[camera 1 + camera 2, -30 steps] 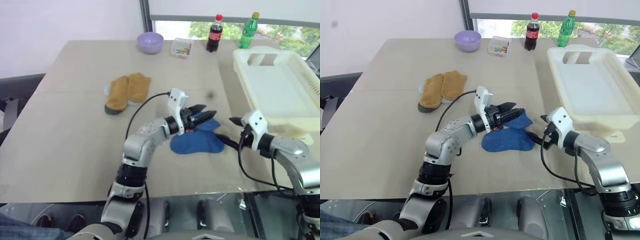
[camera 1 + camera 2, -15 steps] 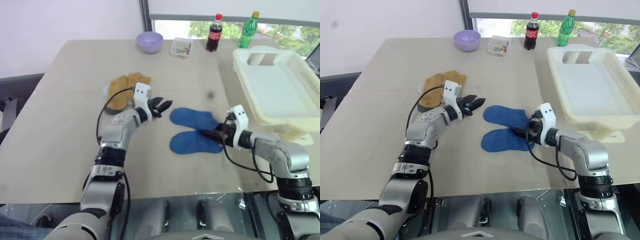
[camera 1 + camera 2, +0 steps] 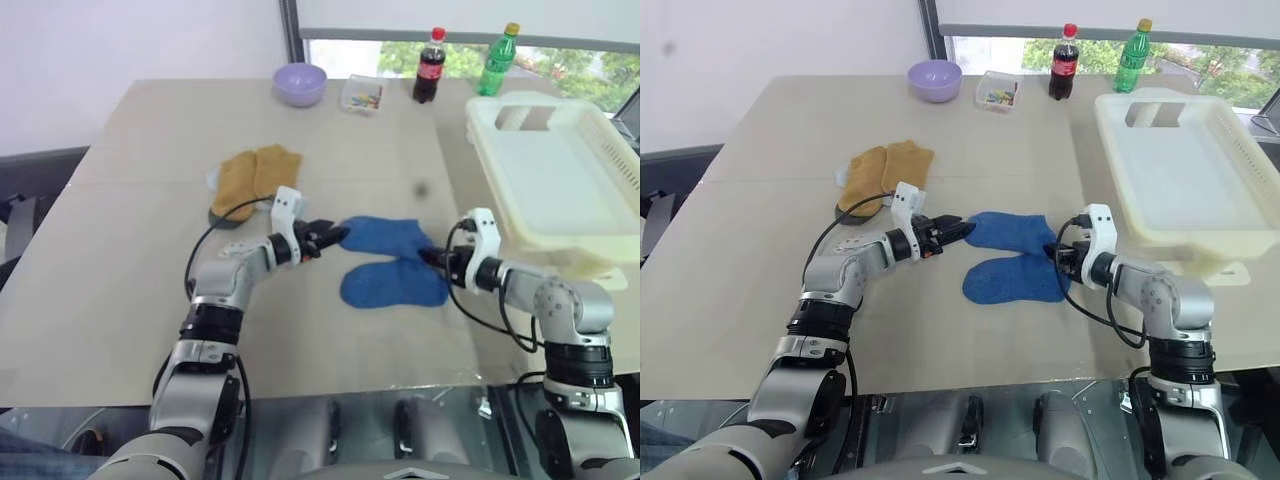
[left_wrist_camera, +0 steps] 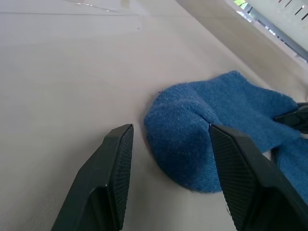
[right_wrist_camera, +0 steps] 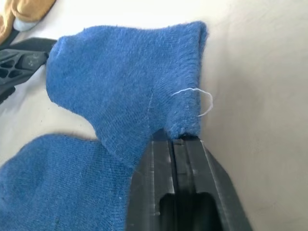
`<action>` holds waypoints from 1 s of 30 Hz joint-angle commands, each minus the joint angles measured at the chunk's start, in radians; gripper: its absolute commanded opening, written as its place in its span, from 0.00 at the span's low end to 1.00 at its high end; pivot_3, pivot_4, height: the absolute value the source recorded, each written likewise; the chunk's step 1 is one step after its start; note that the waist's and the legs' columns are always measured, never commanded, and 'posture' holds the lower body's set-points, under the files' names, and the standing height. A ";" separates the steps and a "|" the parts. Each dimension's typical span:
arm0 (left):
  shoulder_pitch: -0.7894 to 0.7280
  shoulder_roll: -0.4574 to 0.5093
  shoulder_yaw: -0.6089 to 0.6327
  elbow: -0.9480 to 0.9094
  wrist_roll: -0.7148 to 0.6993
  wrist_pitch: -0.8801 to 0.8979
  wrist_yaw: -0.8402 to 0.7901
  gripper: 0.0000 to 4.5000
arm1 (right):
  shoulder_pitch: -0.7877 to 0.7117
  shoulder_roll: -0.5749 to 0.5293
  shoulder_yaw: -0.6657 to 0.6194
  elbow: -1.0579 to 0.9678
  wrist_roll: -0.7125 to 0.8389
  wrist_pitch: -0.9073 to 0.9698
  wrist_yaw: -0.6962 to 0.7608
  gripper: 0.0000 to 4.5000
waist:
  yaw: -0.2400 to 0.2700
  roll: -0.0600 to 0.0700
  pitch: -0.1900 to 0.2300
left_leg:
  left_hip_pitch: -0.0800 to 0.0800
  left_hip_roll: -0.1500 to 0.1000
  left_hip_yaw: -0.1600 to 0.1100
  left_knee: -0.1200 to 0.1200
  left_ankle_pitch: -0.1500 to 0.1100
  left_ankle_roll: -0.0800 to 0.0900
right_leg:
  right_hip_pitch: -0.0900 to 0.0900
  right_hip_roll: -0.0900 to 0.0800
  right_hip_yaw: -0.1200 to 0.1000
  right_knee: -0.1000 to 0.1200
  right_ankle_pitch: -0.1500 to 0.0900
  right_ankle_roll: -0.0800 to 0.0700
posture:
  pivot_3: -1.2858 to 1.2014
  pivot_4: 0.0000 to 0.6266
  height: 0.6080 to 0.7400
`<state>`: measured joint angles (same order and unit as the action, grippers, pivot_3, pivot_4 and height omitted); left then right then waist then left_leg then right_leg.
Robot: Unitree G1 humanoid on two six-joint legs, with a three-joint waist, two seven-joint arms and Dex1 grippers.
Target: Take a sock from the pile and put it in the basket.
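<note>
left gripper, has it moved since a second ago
Yes. The left gripper has swung to the robot's left, to the left end of the blue socks.

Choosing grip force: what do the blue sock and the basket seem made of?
Blue sock: soft knitted fabric, matte and fuzzy, with visible knit texture and a loose thread; the right gripper bunches it. Basket: probably rigid moulded plastic, cream-white, smooth, slightly glossy, with slatted sides.

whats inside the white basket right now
The basket shows a bare pale floor with no sock in it. The strip just inside its near wall is hidden by the rim. Both blue socks lie on the table.
</note>
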<state>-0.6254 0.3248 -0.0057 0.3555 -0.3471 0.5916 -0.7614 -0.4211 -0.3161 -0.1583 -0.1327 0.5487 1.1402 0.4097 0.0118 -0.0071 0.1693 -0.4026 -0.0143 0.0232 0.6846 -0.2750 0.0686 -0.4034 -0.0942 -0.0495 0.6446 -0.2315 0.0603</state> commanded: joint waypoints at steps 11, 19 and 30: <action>0.006 -0.021 -0.093 0.035 0.132 -0.075 0.018 0.01 | 0.011 -0.013 0.034 -0.013 -0.019 -0.061 0.005 0.00 | 0.003 0.001 -0.001 | 0.002 0.000 0.001 0.000 0.000 0.000 | 0.001 0.000 0.001 0.001 0.000 0.000 | 0.52 0.24 1.00; 0.104 -0.059 0.097 -0.295 -0.141 0.133 0.030 0.01 | 0.009 -0.029 0.020 -0.121 0.025 -0.088 0.037 0.00 | -0.006 0.001 -0.001 | -0.006 0.000 0.001 0.000 0.000 0.000 | -0.006 -0.001 0.003 0.002 0.000 0.000 | 0.52 0.24 1.00; 0.449 -0.014 0.189 -0.904 -0.370 0.428 0.270 0.01 | 0.155 -0.316 0.015 -0.324 0.124 -0.054 0.242 0.00 | -0.002 0.001 -0.001 | -0.011 0.000 -0.001 0.001 0.000 0.000 | -0.010 -0.002 0.005 -0.001 0.000 0.000 | 0.52 0.24 1.00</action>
<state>-0.1984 0.3165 0.1700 -0.4380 -0.6757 0.9995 -0.5356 -0.2704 -0.6112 -0.1269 -0.4150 0.6477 1.0894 0.6152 0.0095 -0.0059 0.1684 -0.4138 -0.0141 0.0223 0.6858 -0.2750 0.0688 -0.4133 -0.0960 -0.0445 0.6437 -0.2314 0.0603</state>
